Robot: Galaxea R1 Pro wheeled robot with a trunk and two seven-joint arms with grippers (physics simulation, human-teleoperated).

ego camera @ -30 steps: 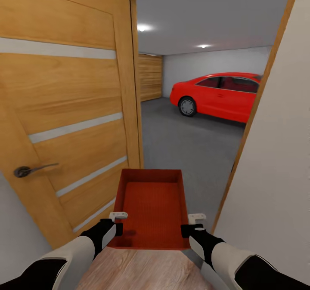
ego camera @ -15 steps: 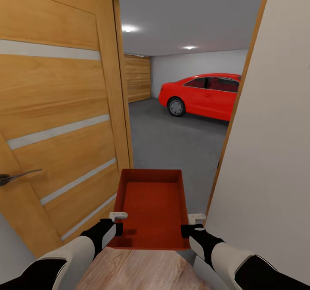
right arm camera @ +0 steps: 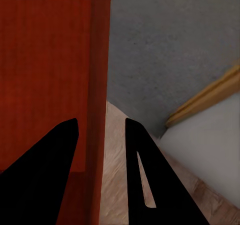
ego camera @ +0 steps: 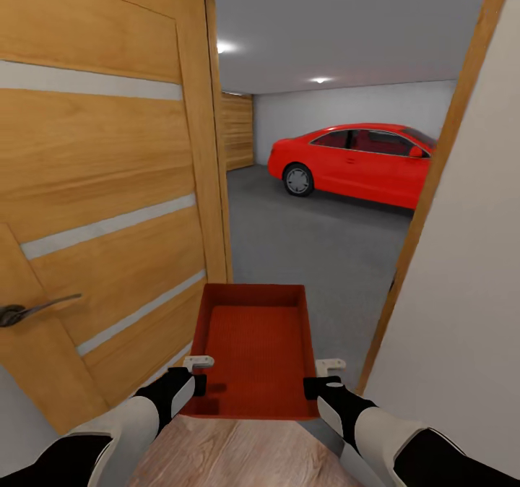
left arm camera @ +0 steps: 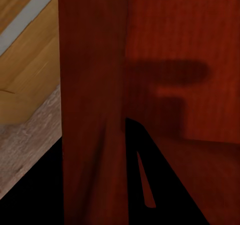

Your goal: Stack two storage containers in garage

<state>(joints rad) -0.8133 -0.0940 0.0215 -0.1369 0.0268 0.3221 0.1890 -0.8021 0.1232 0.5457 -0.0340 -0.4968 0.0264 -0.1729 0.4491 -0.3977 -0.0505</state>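
From the head view, the robot is standing at an open doorway, carrying a red-orange bin (ego camera: 254,342) level in front of its trunk, between both arms. The left hand (ego camera: 189,380) is gripping the bin's left wall near the near corner, and the right hand (ego camera: 323,382) is gripping the right wall opposite it. The bin is hanging over the seam where light wood planks (ego camera: 238,454) are giving way to the grey floor (ego camera: 318,248) of the garage ahead. A honey-wood door (ego camera: 101,198) with pale strips and a dark lever handle (ego camera: 32,310) is standing open on the left, and a white wall (ego camera: 462,313) edged by a wooden frame (ego camera: 440,183) is closing the right side. A red car (ego camera: 354,160) is parked deeper in the garage, under two ceiling lights. In the left wrist view, the left hand (left arm camera: 120,180) is clamping the bin's wall (left arm camera: 92,100) between its dark fingers, one inside and one outside, with planks and the door showing beside it. In the right wrist view, the right hand (right arm camera: 100,172) is likewise pinching the bin's wall (right arm camera: 97,60), one finger (right arm camera: 37,175) inside the bin and the other over planks, with grey floor beyond.
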